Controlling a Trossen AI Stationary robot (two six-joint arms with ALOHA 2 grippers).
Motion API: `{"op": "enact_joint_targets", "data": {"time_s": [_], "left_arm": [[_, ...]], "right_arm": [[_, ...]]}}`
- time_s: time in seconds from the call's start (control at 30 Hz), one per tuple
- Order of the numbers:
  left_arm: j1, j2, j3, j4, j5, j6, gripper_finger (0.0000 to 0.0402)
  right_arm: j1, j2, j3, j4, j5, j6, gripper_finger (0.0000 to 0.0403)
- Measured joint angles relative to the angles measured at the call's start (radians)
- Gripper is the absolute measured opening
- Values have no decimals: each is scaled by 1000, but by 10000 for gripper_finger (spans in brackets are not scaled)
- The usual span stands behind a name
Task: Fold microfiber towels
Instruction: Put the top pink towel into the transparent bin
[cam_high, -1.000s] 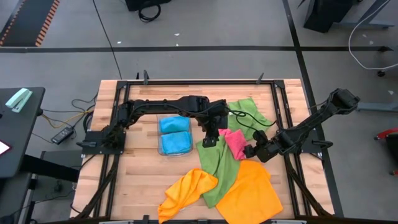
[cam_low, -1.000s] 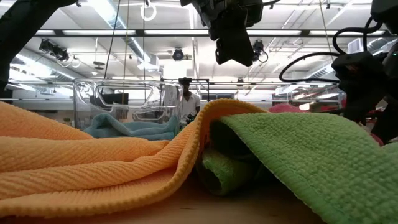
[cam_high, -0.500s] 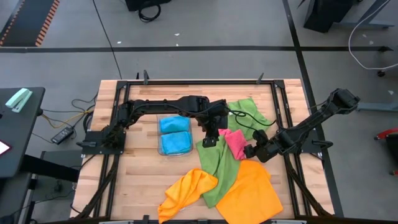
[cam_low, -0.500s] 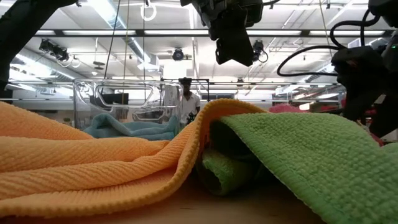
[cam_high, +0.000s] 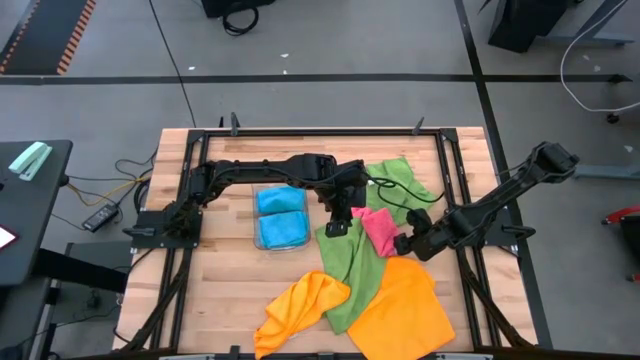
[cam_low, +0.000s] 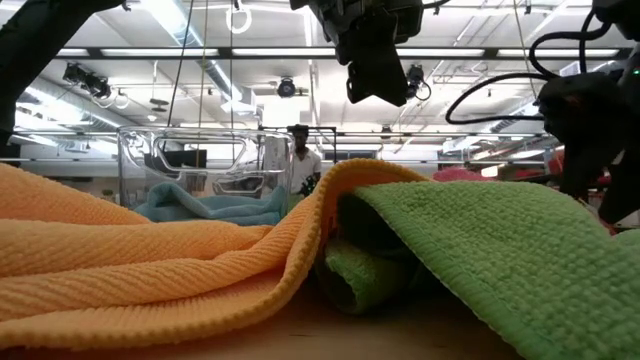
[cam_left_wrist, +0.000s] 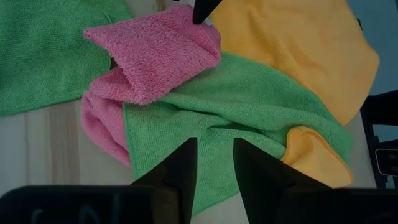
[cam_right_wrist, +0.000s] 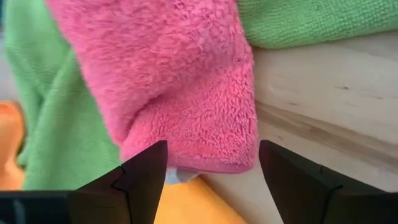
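Left gripper (cam_high: 340, 222) hung over the green towel (cam_high: 352, 262) near counter (cam_high: 225, 290) centre, fingers (cam_left_wrist: 180, 174) narrowly apart, pinching nothing. Pink towel (cam_high: 378, 229) lay just at its 3 o'clock. Right gripper (cam_high: 403, 241), spread wide, sat at the pink towel's 4 o'clock edge, holding nothing. Orange towels (cam_high: 400, 305) lay at 6 o'clock, partly under the green one. Blue towels (cam_high: 280, 215) sat in the clear tray (cam_high: 282, 243) at 9 o'clock. Low view: towels blocked most of the counter.
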Motion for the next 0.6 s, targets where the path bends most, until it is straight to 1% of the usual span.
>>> {"op": "enact_joint_targets", "data": {"time_s": [0.17,0.27,0.37,0.47,0.53,0.6], "left_arm": [[-9,0,0,0,0,0,113],[-16,0,0,1,0,4,116],[-28,7,0,33,-10,74,118],[-49,14,0,49,-85,187,122],[-63,28,2,108,-148,256,128],[-74,45,0,141,-176,298,137]], "right_arm": [[1,-71,0,-13,13,-30,262],[1,-126,0,-13,17,-80,262],[1,-178,0,-13,19,-143,262],[1,-224,0,-14,19,-177,262],[1,-255,0,-15,19,-185,262],[0,-280,0,-24,19,-181,262]]}}
